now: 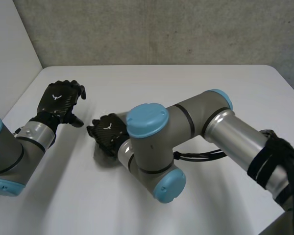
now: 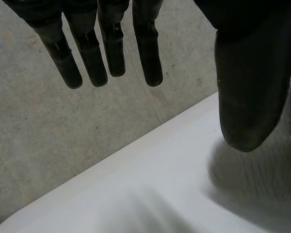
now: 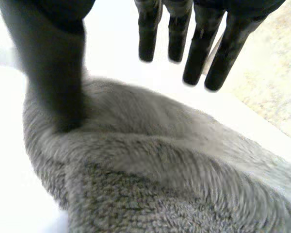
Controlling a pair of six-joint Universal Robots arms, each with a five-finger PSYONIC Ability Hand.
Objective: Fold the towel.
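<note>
The worktop (image 1: 196, 88) is the biggest thing here, white, with open surface stretching to the far side and the right. My right arm (image 1: 186, 127) lies folded across its near middle. My left arm (image 1: 10, 147) comes in from the near left, close to the left edge.

The towel (image 3: 150, 165) is grey and fluffy, folded into layers under my right palm. My right robot hand (image 1: 106, 133) is released. Its thumb (image 3: 53, 87) rests on the cloth and its fingers (image 3: 199, 53) are straight and apart from it, grasping nothing. My left robot hand (image 1: 61, 100) is released too, its fingers (image 2: 111, 48) straight over bare worktop just left of the right one.

I judge the step in hand to be straightening the fold. To do it well, I should find a true edge or corner of the folded cloth, not a fistful of the middle, pinch it between thumb and fingers, and bring my left hand over to a second corner.

The straightening should go far and right, where there is room. The left edge is near, so cloth dragged that way could slide off.
</note>
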